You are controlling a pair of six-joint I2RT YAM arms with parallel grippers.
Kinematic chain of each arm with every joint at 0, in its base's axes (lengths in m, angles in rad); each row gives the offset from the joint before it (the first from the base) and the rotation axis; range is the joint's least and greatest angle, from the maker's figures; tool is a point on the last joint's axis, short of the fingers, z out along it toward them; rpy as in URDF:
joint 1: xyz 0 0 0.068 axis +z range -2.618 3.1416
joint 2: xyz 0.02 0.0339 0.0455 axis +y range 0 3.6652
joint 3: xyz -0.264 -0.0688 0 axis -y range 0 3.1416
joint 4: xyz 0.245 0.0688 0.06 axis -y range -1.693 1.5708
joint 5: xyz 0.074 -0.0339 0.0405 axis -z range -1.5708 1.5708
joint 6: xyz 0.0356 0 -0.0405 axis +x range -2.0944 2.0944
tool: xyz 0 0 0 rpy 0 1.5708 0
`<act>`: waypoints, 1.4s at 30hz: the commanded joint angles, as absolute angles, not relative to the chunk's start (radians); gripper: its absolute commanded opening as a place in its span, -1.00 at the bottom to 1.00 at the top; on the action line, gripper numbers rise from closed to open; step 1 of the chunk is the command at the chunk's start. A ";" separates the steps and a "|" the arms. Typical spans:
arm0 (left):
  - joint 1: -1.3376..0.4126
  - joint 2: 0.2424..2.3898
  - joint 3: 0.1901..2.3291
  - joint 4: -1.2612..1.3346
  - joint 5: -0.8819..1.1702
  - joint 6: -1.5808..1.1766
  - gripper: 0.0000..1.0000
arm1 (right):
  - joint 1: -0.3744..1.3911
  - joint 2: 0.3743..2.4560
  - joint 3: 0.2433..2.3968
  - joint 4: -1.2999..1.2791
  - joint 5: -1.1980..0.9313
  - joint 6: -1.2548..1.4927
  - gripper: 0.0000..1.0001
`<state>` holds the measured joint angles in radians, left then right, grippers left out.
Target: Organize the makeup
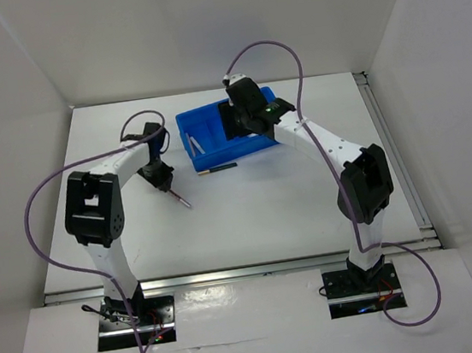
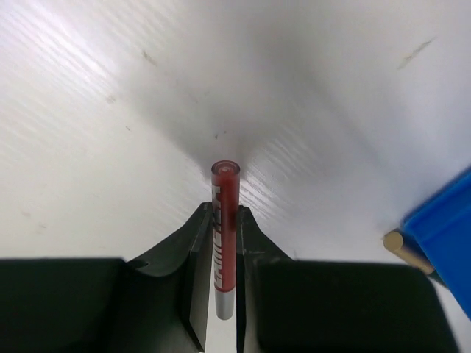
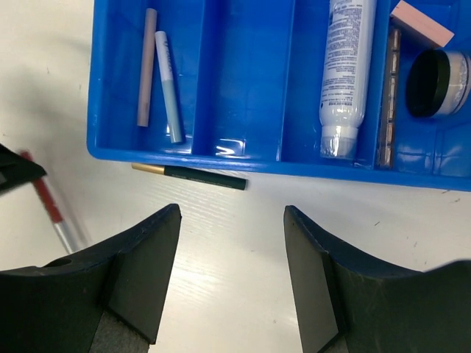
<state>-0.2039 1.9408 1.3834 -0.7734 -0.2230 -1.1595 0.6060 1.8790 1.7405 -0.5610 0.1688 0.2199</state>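
My left gripper (image 2: pixel 224 212) is low on the table, its jaws closed against a thin red pencil with a silver end (image 2: pixel 225 180), also seen as a red pencil (image 1: pixel 180 199) left of the blue tray (image 1: pixel 204 127). My right gripper (image 3: pixel 232 213) hangs open over bare table just in front of the tray (image 3: pixel 221 156), nothing between its fingers. A dark pencil with a gold end (image 3: pixel 195 175) lies along the tray's front wall. In the tray lie a beige pencil (image 3: pixel 147 66), a pale blue pencil (image 3: pixel 168 84), a white tube (image 3: pixel 346 66), a brown palette (image 3: pixel 390 95), a pink square (image 3: pixel 421 23) and a round compact (image 3: pixel 438 82).
The tray's middle compartment (image 3: pixel 243 73) holds nothing. The tray's corner (image 2: pixel 441 228) and the dark pencil's gold end (image 2: pixel 401 246) show at the right of the left wrist view. White walls close the table at the back and sides.
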 commanded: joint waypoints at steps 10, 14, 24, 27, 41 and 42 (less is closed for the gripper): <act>-0.187 1.772 1.722 -0.568 0.105 -0.556 -1.00 | 0.594 1.807 1.726 -0.538 0.181 0.225 0.32; -0.187 1.894 1.865 -0.546 0.169 -0.509 -1.00 | 0.594 1.798 1.736 -0.549 0.181 0.235 0.32; -0.215 2.238 2.177 -0.592 0.198 -0.514 -1.00 | 0.554 1.740 1.663 -0.558 0.172 0.244 0.32; -0.215 2.249 2.166 -0.574 0.177 -0.540 -1.00 | 0.545 1.730 1.654 -0.558 0.163 0.244 0.32; -0.215 2.140 2.161 -0.653 0.167 -0.520 0.74 | 0.633 1.681 1.525 -0.499 0.009 0.114 0.39; -0.215 2.119 2.142 -0.664 0.155 -0.520 0.74 | 0.652 1.681 1.496 -0.488 -0.006 0.097 0.39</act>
<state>-0.2131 2.2475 2.1559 -0.6476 0.1802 -0.5449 0.5903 1.7386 1.5322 -0.5510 0.0673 0.1623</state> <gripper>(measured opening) 0.870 0.694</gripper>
